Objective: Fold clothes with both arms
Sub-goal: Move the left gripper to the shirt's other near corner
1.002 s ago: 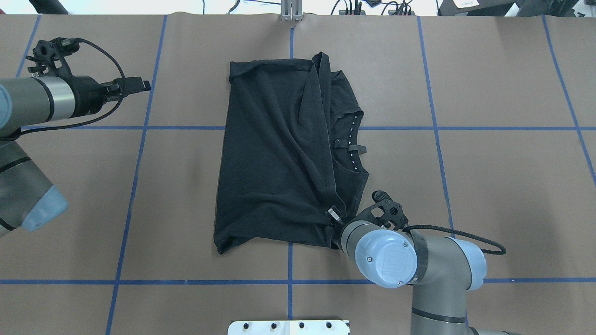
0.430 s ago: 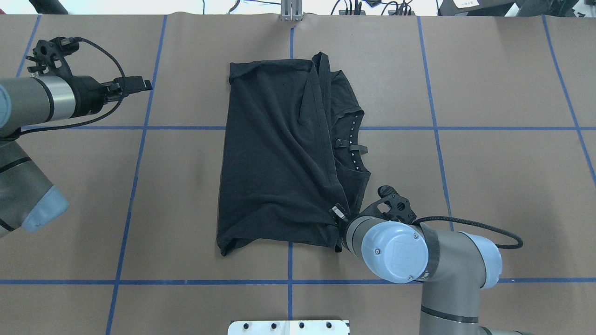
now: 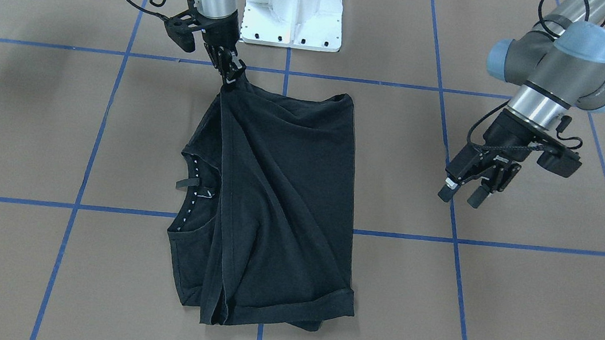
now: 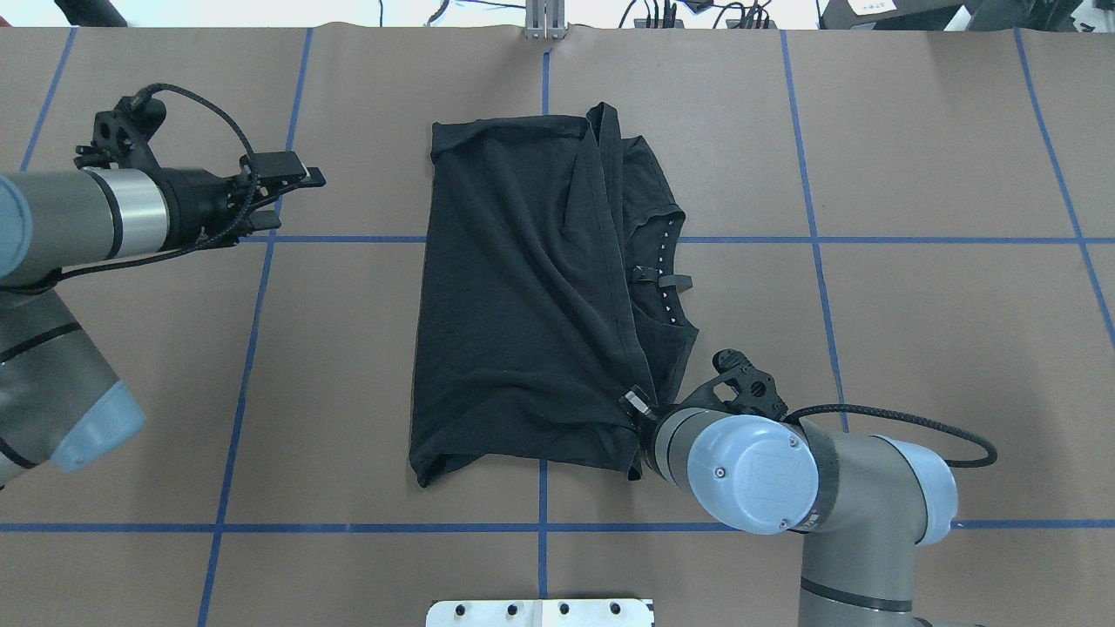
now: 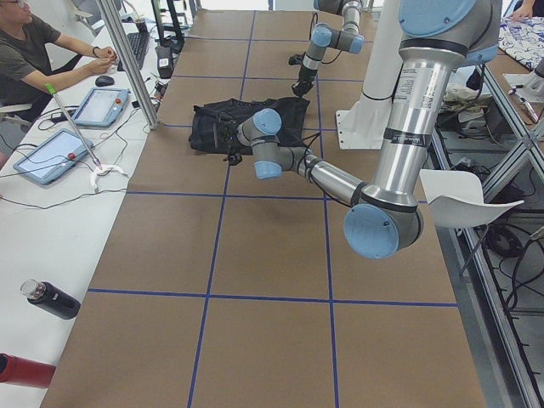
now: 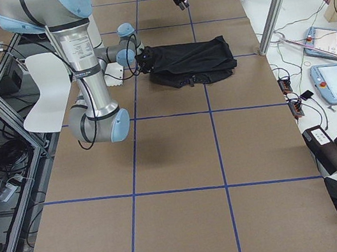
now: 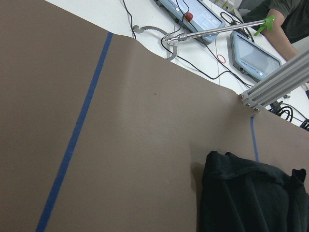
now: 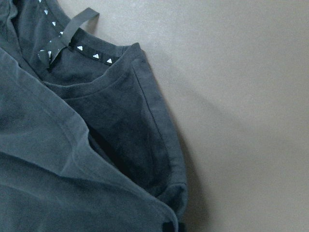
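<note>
The black T-shirt (image 4: 523, 296) lies folded on the brown table, its print hidden and its collar (image 4: 666, 270) with white triangle tape showing at the right. It also shows in the front view (image 3: 275, 201). My right gripper (image 4: 636, 405) is shut on the shirt's near right corner, just above the table; the front view shows it pinching that corner (image 3: 231, 79). The right wrist view shows cloth and bare table. My left gripper (image 3: 458, 198) is open and empty above bare table, well left of the shirt (image 4: 287, 196). The left wrist view shows the shirt's far corner (image 7: 251, 193).
The white pedestal base (image 3: 293, 7) stands at the near table edge, close behind the right gripper. Blue tape lines (image 4: 253, 348) cross the table. An aluminium post (image 4: 544, 22) stands at the far edge. Operators' tablets (image 5: 51, 153) and bottles (image 5: 47, 299) lie beyond it.
My left gripper has moved right, toward the shirt, and a little nearer. My right arm has shifted right with the corner, dragging the shirt's near edge slightly right.
</note>
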Controlling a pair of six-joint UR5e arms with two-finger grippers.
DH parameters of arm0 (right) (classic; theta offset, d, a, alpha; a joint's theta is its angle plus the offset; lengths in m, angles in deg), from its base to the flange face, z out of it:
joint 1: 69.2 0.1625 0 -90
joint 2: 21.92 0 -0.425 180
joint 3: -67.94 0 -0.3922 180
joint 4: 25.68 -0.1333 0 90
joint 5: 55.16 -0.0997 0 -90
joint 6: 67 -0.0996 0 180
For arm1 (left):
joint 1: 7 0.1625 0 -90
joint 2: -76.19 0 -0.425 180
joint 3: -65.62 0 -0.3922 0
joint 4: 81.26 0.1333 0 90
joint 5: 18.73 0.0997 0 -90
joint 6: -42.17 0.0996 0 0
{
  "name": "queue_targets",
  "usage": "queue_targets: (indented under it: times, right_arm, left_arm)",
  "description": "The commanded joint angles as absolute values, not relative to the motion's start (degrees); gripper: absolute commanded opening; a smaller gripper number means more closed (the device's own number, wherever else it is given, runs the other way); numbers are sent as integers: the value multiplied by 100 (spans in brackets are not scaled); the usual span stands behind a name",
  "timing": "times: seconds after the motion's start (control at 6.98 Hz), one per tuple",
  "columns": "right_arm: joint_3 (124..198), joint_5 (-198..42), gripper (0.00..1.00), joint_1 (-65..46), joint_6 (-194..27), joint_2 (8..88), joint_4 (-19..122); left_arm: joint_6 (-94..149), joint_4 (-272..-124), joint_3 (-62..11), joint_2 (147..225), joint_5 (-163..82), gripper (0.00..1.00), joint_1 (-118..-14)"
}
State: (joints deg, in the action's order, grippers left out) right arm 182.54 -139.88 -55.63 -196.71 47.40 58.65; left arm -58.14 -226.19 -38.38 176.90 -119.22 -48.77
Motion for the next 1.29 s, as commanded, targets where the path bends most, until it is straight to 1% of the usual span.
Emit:
queue_targets:
  times: [0.0, 0.14, 0.29, 0.43, 0.72, 1.15]
  right_arm:
    - [18281, -14006, 0, -5557, -19638, 4839, 5817]
    - [18307, -14015, 0, -5557, -19638, 4839, 5817]
    - [18307, -14023, 0, -5557, -19638, 4839, 5826]
    - [18333, -14128, 0, -5557, -19638, 4839, 5817]
    - [18342, -14147, 0, -5557, -19638, 4839, 5817]
    - [18342, -14147, 0, -5557, -19638, 4839, 5817]
  left_arm:
    - [-7326, -22592, -4676, 17148, -11413, 100, -3747]
    - [-7663, -22592, -4662, 17025, -11087, 100, -3054]
    - [-7979, -22488, -4644, 17032, -10727, 98, -2577]
    - [-8252, -21939, -4522, 17171, -10567, 87, -2207]
    - [-8614, -20884, -4381, 17995, -10574, 72, -1923]
    - [-8615, -20835, -4301, 17955, -10565, 67, -1851]
